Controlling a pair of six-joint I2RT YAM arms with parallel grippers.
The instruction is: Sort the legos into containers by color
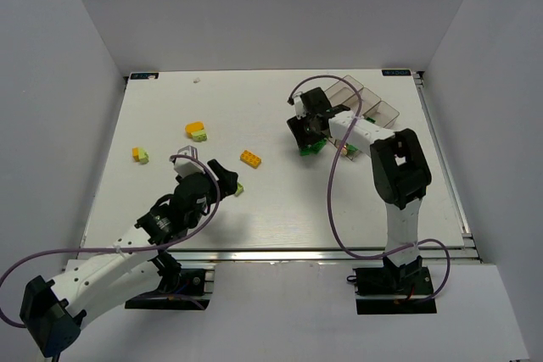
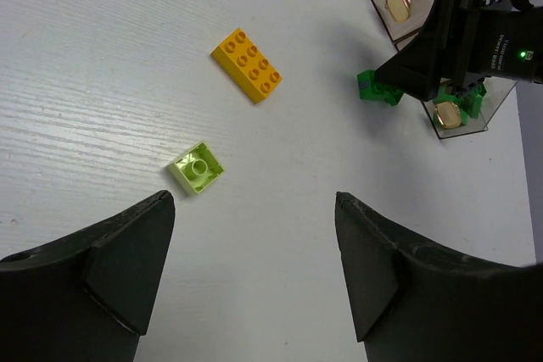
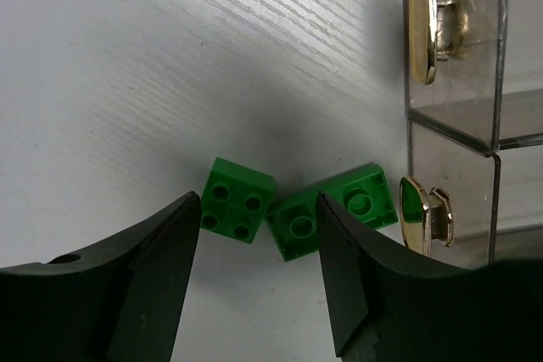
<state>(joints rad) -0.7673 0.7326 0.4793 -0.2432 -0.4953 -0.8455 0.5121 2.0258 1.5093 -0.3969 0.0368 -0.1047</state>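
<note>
Two dark green legos lie side by side on the white table, a square one (image 3: 236,200) studs up and a longer one (image 3: 333,209) upside down, just left of the clear containers (image 3: 454,48). My right gripper (image 3: 257,199) is open and empty right above them; the top view shows it (image 1: 307,135) over the green pair (image 1: 312,149). My left gripper (image 2: 254,209) is open and empty. Ahead of it lie a pale lime lego (image 2: 197,167) and an orange-yellow lego (image 2: 247,65). In the top view the left gripper (image 1: 216,171) sits beside the lime lego (image 1: 239,188).
An orange-yellow and lime pair (image 1: 196,130) and a smaller orange and lime pair (image 1: 140,155) lie on the left of the table. The containers (image 1: 365,103) stand at the back right, with gold knobs (image 3: 422,27) on their fronts. White walls surround the table.
</note>
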